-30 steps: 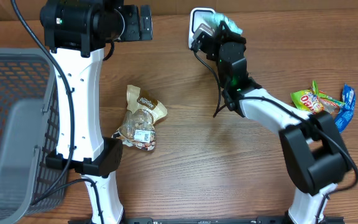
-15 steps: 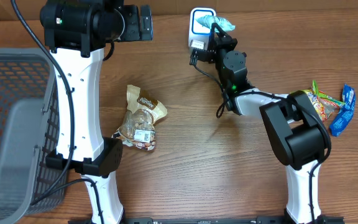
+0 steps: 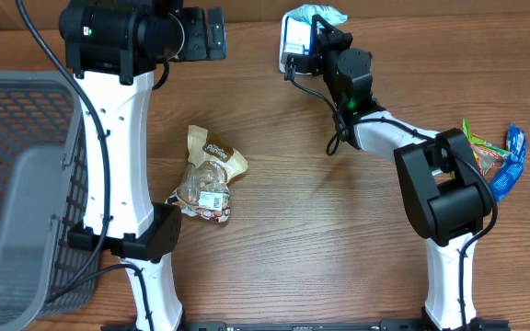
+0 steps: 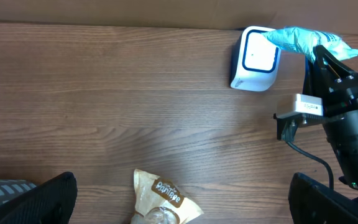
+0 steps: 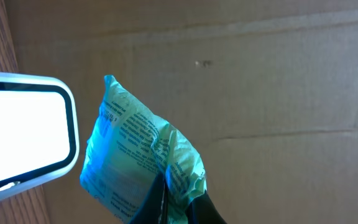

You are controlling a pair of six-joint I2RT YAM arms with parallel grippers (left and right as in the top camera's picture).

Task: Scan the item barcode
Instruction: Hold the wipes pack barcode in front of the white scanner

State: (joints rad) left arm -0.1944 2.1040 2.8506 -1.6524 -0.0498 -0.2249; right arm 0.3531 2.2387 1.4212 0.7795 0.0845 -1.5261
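Pinching the teal packet (image 5: 138, 155) by one end, our right jaws are closed on it, and we hold it close beside the white scanner (image 5: 23, 137) at the top centre of the overhead frame. Our left jaws stand wide and empty at upper left, with a snack bag (image 3: 208, 179) lying on the worktop (image 3: 283, 239) lower down.

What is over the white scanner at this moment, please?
A teal packet, pinched by the right gripper, hangs over one corner of the scanner. The packet covers that corner, so whether the two touch cannot be told.
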